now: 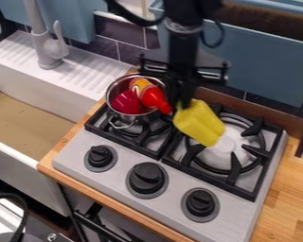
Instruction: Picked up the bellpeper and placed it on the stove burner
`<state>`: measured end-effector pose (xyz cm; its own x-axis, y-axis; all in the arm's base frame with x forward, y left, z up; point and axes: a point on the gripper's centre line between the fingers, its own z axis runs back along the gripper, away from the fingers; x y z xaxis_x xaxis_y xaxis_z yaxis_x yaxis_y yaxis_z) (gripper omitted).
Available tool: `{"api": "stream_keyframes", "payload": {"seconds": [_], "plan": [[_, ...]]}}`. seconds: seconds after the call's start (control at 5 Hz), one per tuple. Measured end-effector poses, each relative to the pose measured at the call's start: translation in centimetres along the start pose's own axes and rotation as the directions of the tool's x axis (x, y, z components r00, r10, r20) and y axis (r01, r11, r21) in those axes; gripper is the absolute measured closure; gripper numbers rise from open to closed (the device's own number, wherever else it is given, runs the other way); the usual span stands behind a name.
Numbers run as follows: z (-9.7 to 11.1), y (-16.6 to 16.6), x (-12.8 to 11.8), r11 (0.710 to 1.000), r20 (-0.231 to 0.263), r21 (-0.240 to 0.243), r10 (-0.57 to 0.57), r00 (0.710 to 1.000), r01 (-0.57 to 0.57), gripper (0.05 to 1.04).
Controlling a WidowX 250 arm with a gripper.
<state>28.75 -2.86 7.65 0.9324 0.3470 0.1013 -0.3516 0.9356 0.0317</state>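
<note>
One yellow bell pepper (200, 123) slants from the tip of the black tool (181, 100), which is closed on its green stem end, drawn in only as far as that narrow end lets it. The pepper is at the inner edge of the right burner (266, 153), partly over the grate between the two burners; whether it touches the metal I cannot tell. Just beside it, a steel pot (119, 119) sits on the left burner (98, 124), holding a dark red object (126, 102) and a bright red bottle (155, 98) leaning over the rim. Three black knobs (147, 178) line the stove's (119, 185) front, and the stove sits in a wooden desk (287, 189) near a white sink (37, 97).
</note>
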Motion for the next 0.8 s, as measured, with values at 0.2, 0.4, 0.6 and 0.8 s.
{"api": "stream_keyframes", "payload": {"seconds": [0.2,0.4,0.6,0.8], "plan": [[-0.6,-1.3,0.8,1.000,0.020,-0.002,0.021,1.000,-0.021,0.967],[-1.2,-2.1,1.8,0.999,0.023,0.002,0.053,0.998,-0.053,0.967],[-1.8,-2.3,2.4,0.998,0.024,0.013,0.068,0.997,-0.068,0.967],[-2.2,-2.4,2.4,0.997,0.019,0.012,0.070,0.997,-0.070,0.967]]}}
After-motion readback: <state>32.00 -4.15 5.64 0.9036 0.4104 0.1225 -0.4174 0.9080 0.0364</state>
